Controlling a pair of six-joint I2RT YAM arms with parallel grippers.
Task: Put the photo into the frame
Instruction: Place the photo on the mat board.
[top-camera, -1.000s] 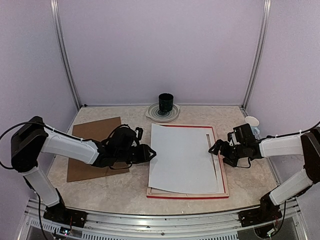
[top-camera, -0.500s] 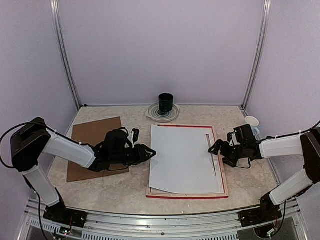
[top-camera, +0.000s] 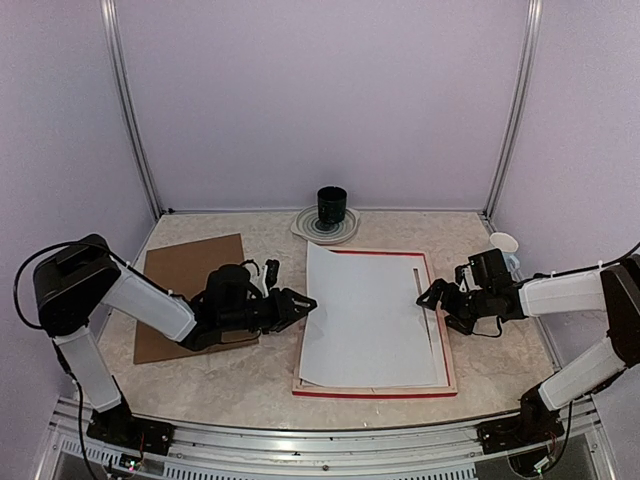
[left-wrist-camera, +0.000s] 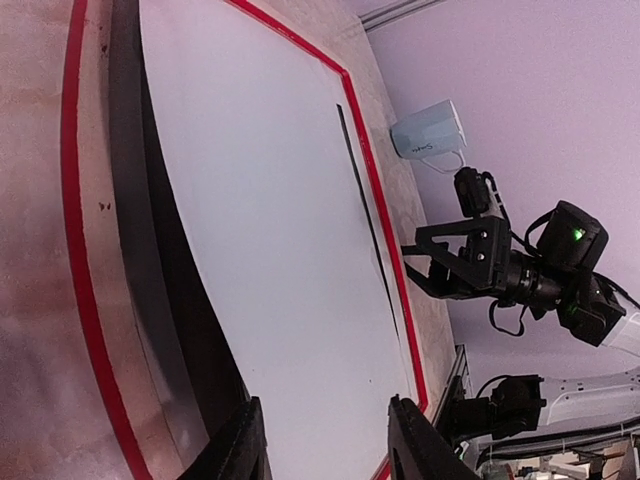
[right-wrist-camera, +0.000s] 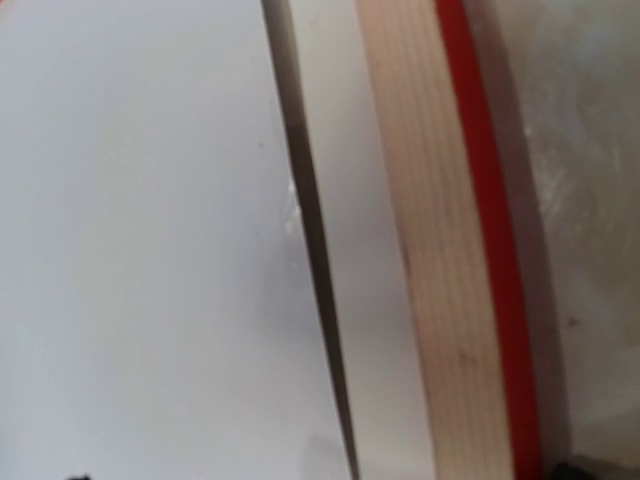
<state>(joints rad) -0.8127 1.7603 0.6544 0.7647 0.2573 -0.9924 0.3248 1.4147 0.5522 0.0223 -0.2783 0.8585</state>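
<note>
The frame lies back-up on the table, its red edges and pale wood showing. In it lies the photo, white back up and slightly askew, with its left edge raised over a dark shadow. My left gripper is at that left edge, jaws apart; in its wrist view the photo shows between the open fingers, unpinched. My right gripper hangs open over the frame's right rail. Its wrist view shows the photo's right edge, a white layer beneath, then the wooden rail.
A brown cardboard board lies left of the frame under my left arm. A dark mug stands on a plate at the back. A white cup stands at the right by the wall.
My left gripper's jaws have widened and its wrist has turned slightly. The photo has shifted and lies a little more askew in the frame. The right arm has not moved.
</note>
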